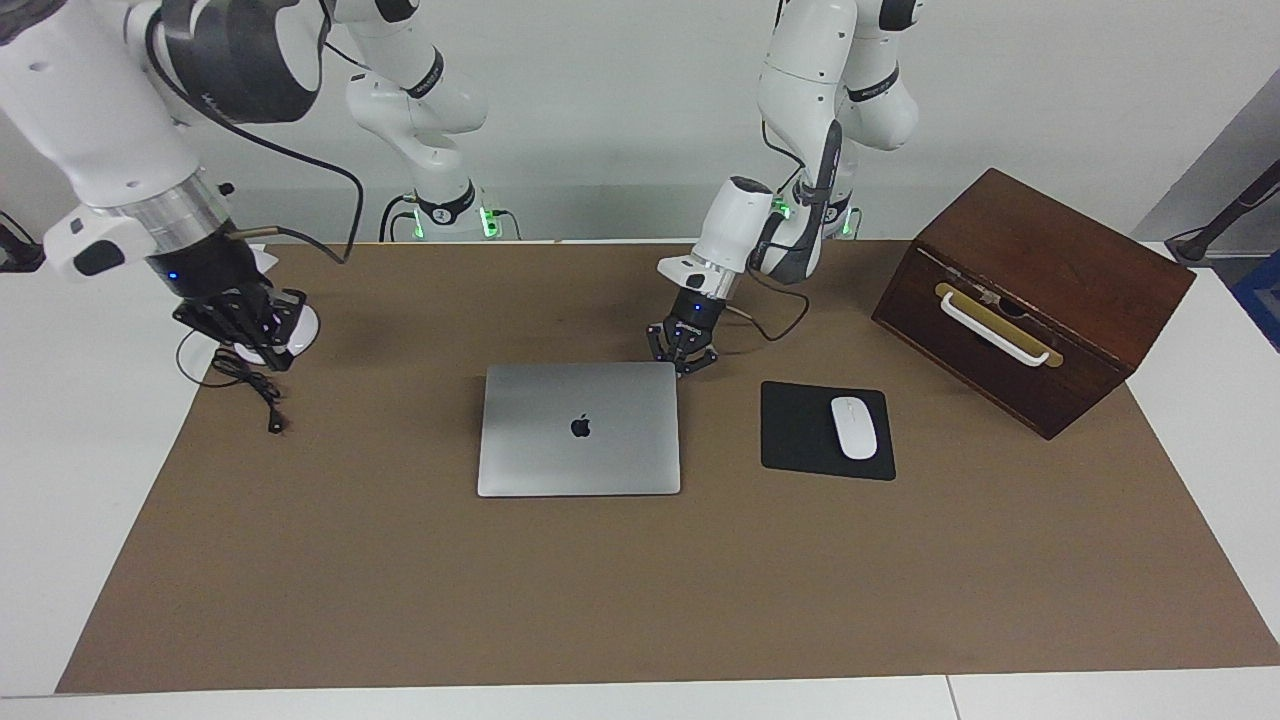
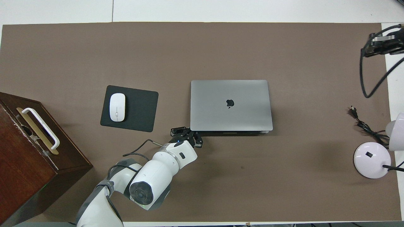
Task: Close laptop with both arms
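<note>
Mat (image 1: 600, 600): covering most of the table, carrying everything named below

Laptop (image 1: 580, 428): lying flat in the middle of the mat, lid still ajar along the edge nearest the robots and logo facing up, long axis running from one arm's end of the table to the other; judging by that, closing looking not yet done, with the lid still to fold down

Right gripper (image 1: 240, 325): hanging in the air at the right arm's end of the table, well apart from the laptop, holding nothing; not possible to tell whether open or shut; sitting high toward the mat's corner in the overhead view (image 2: 380, 44)

Left gripper (image 1: 682, 360): pointing down at the laptop's corner nearest the robots on the left arm's side, just beside the lid edge, touching or only very close being hard to tell; fingertips closed together on nothing; clearly the nearer of the two, with the laptop lying away from the robots and toward the right arm's end from it; judging any last press or check on the lid as falling to this arm
</note>
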Tool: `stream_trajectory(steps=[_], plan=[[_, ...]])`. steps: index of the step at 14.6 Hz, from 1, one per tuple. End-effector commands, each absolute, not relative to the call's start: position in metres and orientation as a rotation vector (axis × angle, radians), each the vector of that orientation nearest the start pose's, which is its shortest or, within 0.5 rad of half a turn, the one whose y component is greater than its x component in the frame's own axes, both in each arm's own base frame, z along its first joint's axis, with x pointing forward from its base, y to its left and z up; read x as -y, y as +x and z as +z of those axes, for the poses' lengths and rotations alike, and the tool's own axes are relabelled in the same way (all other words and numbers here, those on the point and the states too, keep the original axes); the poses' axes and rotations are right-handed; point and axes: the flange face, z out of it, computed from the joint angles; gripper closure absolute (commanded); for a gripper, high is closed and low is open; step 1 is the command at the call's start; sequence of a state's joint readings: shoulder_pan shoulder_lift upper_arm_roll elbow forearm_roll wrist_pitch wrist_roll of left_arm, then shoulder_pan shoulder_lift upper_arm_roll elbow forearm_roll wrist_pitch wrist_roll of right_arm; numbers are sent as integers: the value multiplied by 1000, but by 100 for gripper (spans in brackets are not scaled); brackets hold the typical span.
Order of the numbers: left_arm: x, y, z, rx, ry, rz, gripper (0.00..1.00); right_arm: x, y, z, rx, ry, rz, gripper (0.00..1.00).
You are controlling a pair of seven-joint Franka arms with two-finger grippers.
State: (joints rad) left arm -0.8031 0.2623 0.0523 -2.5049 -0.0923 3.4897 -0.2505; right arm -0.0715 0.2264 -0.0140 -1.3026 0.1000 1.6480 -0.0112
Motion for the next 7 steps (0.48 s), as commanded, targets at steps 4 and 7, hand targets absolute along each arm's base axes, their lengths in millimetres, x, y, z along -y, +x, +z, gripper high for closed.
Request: stream_trajectory(steps=[4,7], plan=[[335,382,271,-612,-3242,-1101,100,55,607,629,-112,-3052,-89,0],[331,378,275,-609,-3246,-1090,100,48,591,605,-125,-3052,-78,0]])
